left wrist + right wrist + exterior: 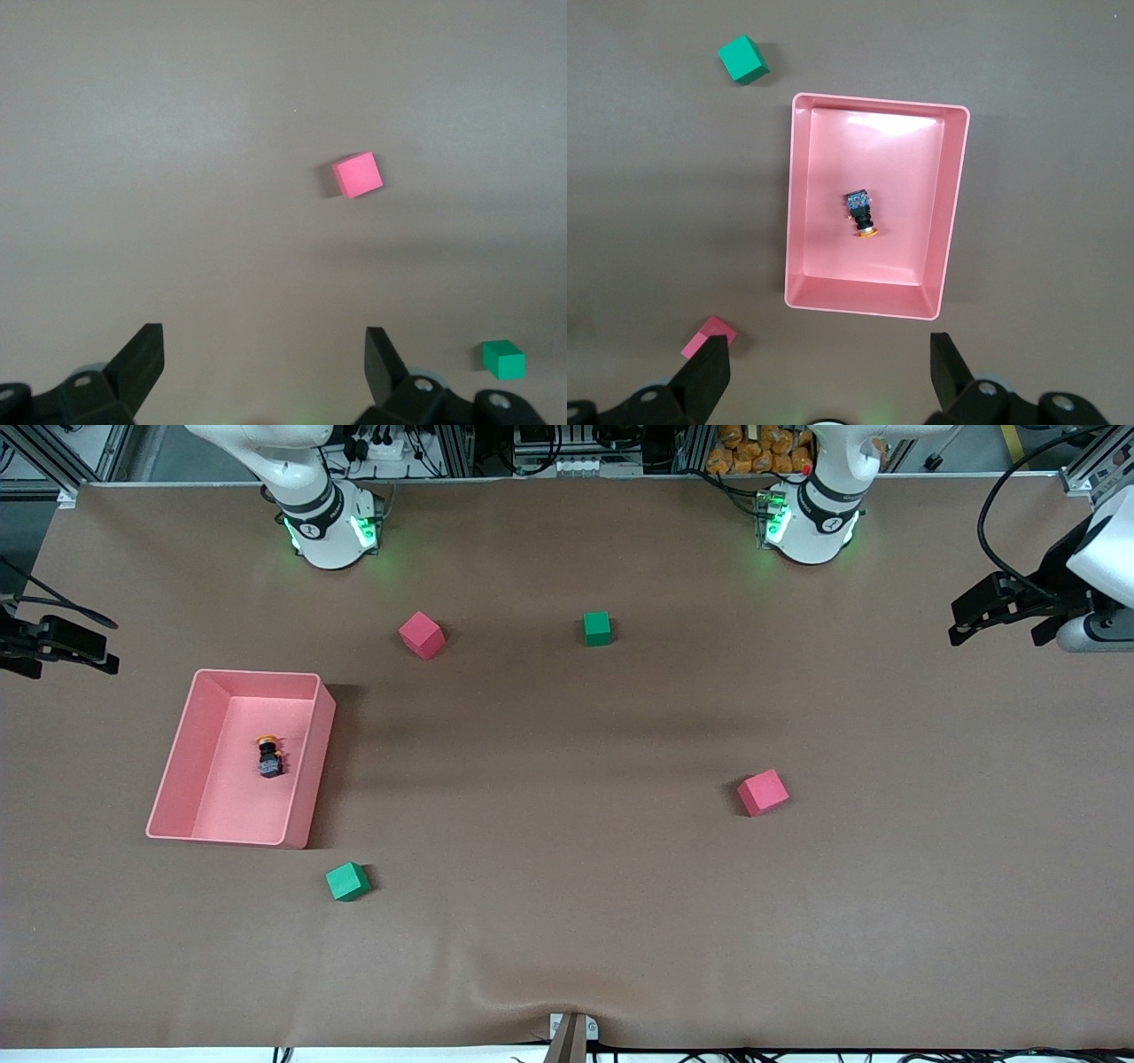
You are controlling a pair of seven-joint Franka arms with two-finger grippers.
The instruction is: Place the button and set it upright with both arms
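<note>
Nothing's been picked up yet — this looks like the very start, both arms parked up high at the two ends of the table. The button (269,757) is lying on its side on the floor of the pink tray (174,757), toward the right arm's end, orange cap pointing toward the robots' bases as far as I can tell.

The right gripper (829,372) hangs over the table just beside the tray with its fingers spread wide and nothing between them. Its wrist view looks straight down on the tray, so it's the obvious one to go in first. The left gripper (264,359) is over the other end, also wide open and empty, with a pink cube (358,173) and a green cube (503,359) on the cloth below it. That arm is just waiting.

My guess for the next move: right arm drops into the tray and pinches the black body across its narrow sides — it's tiny, so alignment matters. Standing it up will probably need the left arm to help
</note>
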